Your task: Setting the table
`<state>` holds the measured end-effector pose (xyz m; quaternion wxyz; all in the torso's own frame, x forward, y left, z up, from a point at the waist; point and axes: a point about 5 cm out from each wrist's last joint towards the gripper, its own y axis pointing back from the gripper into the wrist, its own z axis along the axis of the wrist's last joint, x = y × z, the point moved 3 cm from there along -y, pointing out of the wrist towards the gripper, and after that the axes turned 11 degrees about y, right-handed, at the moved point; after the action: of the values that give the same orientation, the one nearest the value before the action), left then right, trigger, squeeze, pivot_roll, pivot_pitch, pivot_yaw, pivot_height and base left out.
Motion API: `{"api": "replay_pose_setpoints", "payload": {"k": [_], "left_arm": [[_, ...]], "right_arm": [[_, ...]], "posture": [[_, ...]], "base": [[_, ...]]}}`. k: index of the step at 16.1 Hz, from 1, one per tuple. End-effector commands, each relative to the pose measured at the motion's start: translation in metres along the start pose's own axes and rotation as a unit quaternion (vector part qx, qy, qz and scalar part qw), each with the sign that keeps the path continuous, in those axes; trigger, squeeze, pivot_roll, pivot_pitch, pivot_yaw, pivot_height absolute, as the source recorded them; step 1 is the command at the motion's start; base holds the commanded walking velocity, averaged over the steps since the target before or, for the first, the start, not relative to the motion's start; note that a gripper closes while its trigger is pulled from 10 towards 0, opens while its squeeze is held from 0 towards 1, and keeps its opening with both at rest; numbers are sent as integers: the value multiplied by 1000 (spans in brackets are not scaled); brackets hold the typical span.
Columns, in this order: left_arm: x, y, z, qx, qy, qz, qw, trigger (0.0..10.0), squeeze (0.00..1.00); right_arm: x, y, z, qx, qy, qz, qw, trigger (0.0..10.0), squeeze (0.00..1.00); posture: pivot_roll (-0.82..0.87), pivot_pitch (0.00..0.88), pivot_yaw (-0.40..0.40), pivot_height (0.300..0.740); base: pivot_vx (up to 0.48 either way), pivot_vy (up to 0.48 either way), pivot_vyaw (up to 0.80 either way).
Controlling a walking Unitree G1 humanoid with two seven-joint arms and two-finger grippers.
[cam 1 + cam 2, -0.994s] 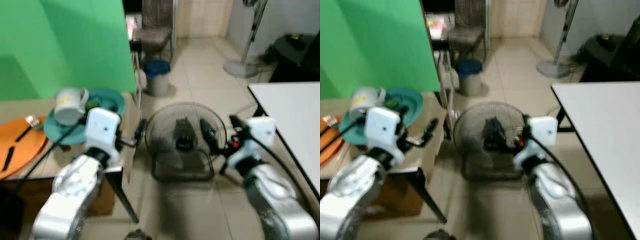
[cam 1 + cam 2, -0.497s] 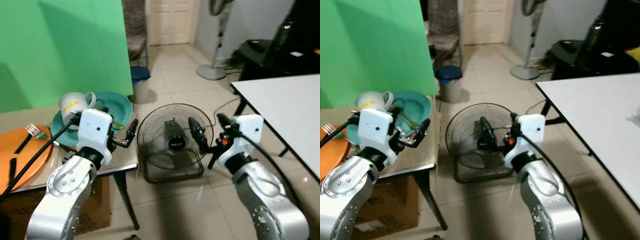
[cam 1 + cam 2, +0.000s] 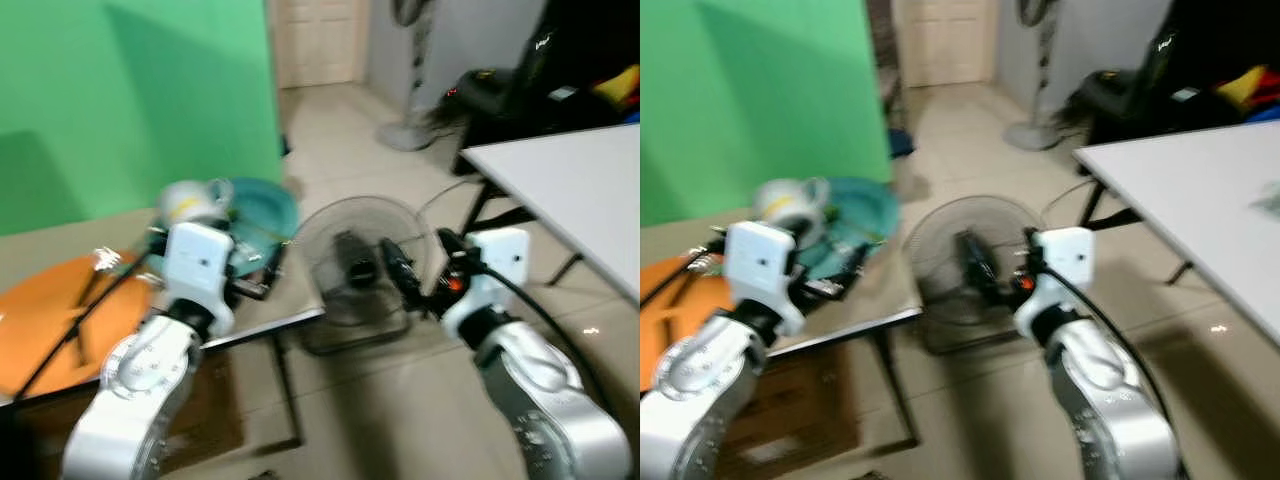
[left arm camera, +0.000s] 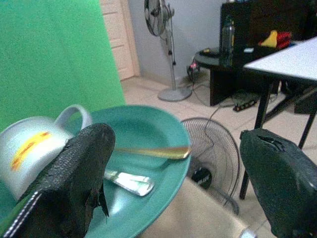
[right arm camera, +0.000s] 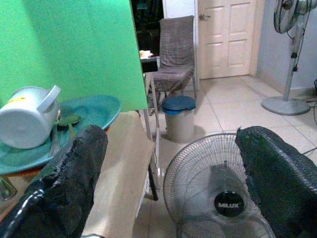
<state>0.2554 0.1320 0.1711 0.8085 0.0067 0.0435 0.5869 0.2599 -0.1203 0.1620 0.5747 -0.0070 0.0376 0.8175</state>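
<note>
Nothing has yet been set, as far as can be judged: the white table (image 3: 1200, 195) at the robot's right lies bare, and all the tableware is gathered on the low worktop (image 3: 60, 235) at its left. A teal plate (image 4: 148, 131) sits near the worktop's right edge, carrying a white mug (image 4: 29, 148) lying on its side and some cutlery (image 4: 148, 151). An orange plate (image 3: 50, 310) with a fork (image 3: 105, 260) is found further left. The left pincer (image 4: 168, 183) is held spread and empty just before the teal plate; the right pincer (image 5: 171, 178) is likewise spread, holding nothing, over the floor. A floor fan (image 3: 355, 265) stands between worktop and table, and would have to be skirted.
</note>
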Motion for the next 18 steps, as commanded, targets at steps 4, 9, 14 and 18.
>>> {"api": "replay_pose_setpoints", "payload": {"k": [4,9,14,18], "left_arm": [[2,4,-1,9,-14,1,1000,10000,0],[6,5,-1,8,-4,18,1000,10000,0],[9,7,-1,7,-2,27,1000,10000,0],[10,6,-1,5,-4,28,1000,10000,0]], "right_arm": [[12,-1,0,5,-16,53,998,10000,1000],[19,0,3,2,-24,82,996,10000,1000],[22,-1,3,2,-20,104,994,10000,1000],[24,-3,4,-2,-17,111,994,10000,1000]], "posture": [[162,0,22,740],[169,0,18,740],[179,0,4,740],[181,0,6,740]], "base": [[0,321,0],[0,323,0],[0,323,0],[0,321,0]]}}
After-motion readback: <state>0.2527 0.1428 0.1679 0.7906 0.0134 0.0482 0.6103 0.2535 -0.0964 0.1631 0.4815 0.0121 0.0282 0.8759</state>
